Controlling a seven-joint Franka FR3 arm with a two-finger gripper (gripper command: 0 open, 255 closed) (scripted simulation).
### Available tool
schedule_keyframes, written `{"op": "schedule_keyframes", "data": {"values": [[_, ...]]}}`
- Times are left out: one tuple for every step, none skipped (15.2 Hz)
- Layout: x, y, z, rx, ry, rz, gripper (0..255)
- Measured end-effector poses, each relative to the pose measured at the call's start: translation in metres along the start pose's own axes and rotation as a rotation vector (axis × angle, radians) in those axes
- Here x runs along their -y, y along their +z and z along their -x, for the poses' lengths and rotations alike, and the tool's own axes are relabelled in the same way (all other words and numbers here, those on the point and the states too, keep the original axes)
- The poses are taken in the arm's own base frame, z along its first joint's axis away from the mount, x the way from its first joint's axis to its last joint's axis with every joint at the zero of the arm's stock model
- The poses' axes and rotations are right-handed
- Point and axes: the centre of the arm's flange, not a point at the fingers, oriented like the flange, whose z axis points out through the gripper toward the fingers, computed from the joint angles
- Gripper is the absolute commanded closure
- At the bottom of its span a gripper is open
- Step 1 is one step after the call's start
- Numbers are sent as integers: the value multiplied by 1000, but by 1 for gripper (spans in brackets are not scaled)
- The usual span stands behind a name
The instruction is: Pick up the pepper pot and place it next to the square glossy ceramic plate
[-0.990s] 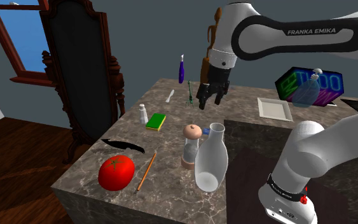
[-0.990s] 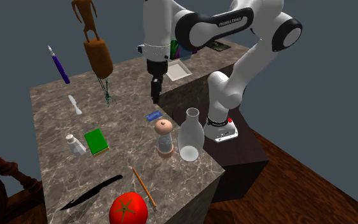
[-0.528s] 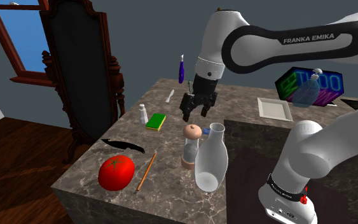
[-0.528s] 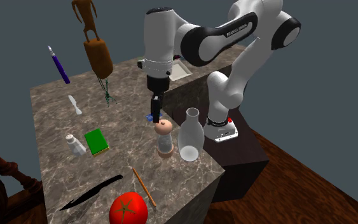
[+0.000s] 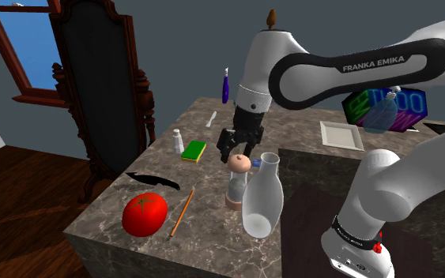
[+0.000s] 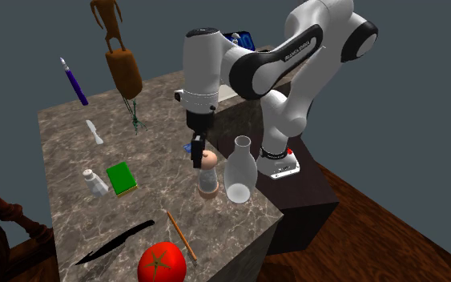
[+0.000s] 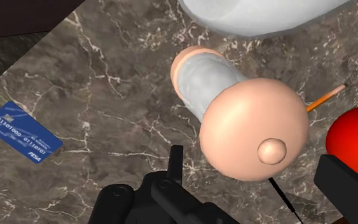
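While jaws stand parted, pepper pot [image 7: 254, 130] sits between.

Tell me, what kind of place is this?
Probably a room in a house: a stone-topped counter holding a tomato and a pepper pot, a tall carved mirror, and a wood-framed window.

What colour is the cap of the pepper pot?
The pepper pot's cap is peach-pink; wrist view shows it best.
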Motion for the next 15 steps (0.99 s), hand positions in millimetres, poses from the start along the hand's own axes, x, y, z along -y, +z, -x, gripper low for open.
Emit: {"op": "schedule_keyframes", "data": {"values": [[1, 4, 0, 0, 0, 0, 0], [1, 6, 0, 0, 0, 0, 0], [0, 7, 0, 0, 0, 0, 0], [1, 8, 1, 0, 0, 0, 0], [1, 8, 1, 0, 0, 0, 0], [1, 8, 1, 0, 0, 0, 0], [1, 8, 1, 0, 0, 0, 0], [1, 8, 1, 0, 0, 0, 255], [1, 8, 1, -1, 0, 0, 255], [1, 8, 1, 0, 0, 0, 255], [1, 8, 1, 0, 0, 0, 255], [1, 8, 1, 0, 0, 0, 255], [1, 8, 1, 0, 0, 0, 255], [1, 8, 1, 0, 0, 0, 255], [1, 8, 1, 0, 0, 0, 255]]}}
